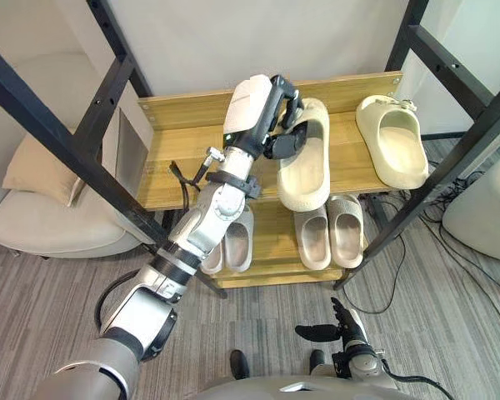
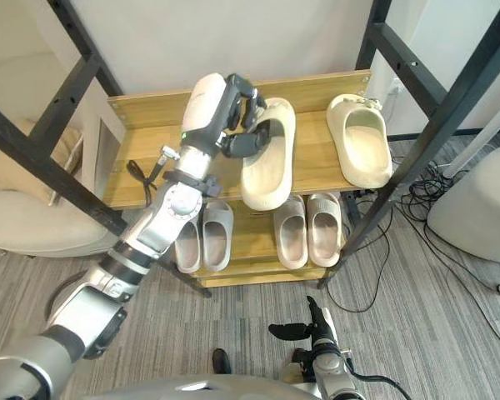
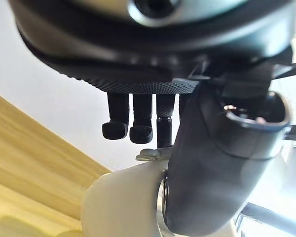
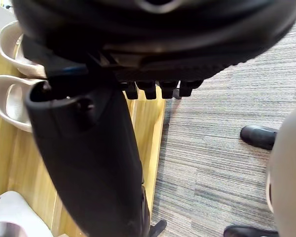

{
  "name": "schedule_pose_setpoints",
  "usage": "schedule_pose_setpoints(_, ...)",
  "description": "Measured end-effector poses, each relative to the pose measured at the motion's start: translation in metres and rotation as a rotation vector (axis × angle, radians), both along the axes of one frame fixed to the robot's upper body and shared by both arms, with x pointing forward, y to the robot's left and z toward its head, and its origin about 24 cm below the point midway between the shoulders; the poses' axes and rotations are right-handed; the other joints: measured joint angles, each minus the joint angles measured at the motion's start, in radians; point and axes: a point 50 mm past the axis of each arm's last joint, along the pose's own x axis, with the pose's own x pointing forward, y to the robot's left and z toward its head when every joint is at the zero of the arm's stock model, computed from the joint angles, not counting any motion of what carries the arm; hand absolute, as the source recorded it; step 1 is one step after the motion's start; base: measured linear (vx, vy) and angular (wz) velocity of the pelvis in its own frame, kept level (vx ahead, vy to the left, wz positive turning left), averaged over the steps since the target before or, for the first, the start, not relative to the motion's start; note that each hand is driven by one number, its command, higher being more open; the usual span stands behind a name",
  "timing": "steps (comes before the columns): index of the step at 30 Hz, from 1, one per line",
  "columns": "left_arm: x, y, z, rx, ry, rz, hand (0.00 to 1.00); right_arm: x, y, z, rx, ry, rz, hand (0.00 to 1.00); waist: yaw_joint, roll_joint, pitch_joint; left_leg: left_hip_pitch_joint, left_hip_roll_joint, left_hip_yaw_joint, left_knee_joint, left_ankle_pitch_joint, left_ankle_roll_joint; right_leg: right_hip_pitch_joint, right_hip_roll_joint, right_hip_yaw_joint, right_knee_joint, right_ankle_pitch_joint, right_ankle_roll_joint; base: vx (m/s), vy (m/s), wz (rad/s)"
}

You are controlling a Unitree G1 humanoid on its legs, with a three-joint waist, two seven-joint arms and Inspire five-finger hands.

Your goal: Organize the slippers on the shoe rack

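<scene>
1. Left hand (image 1: 271, 112) is up at the top shelf (image 1: 350, 167) of the shoe rack (image 1: 192, 104), fingers and thumb clenched on the strap end of a cream slipper (image 1: 304, 171).
2. Held slipper runs front to back, strap end toward the rack's back board, heel end sticking out past the shelf's front edge. Can't tell if it's resting on the wood or lifted just off it.
3. Its mate, the second cream slipper (image 1: 393, 142), lies on the same shelf toward the right end, opening up, strap end also to the back. Clear gap between the two, and they're not parallel.
4. Lower shelf (image 1: 271, 242): beige pair (image 1: 314, 237) sits side by side, touching, neat. Grey pair (image 1: 237, 242) is also side by side, partly hidden behind the left arm.
5. Right hand (image 1: 342, 329) hangs low over the carpet in front of the rack, fingers relaxed, holding nothing.
6. Progress, my read: lower shelf looks done, both pairs lined up. Top shelf is half done: one slipper placed, the other in hand and not squared up.
7. Left to do: push the held slipper fully onto the shelf, bring it beside its mate, let go.
</scene>
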Motion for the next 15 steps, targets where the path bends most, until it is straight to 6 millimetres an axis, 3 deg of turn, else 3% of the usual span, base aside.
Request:
schedule_pose_setpoints(4, 0.01, -0.002, 0.005, 0.003, -0.001, 0.034, 0.0, 0.0, -0.004, 0.001, 0.007, -0.007, -0.037, 1.0, -0.01, 0.012, 0.001, -0.002, 0.002, 0.015, 0.0, 0.0, 0.0, -0.011, 0.001, 0.015, 0.001, 0.005, 0.0, -0.03, 0.004, -0.11)
schedule_pose_setpoints(15, 0.028, 0.009, -0.006, 0.07, 0.066, 0.155, 0.0, 0.005, -0.005, 0.005, 0.001, -0.04, -0.049, 1.0, -0.037, 0.025, 0.006, -0.03, 0.003, 0.024, 0.0, 0.0, 0.0, -0.054, 0.001, 0.043, 0.0, 0.02, 0.001, -0.02, 0.003, -0.07)
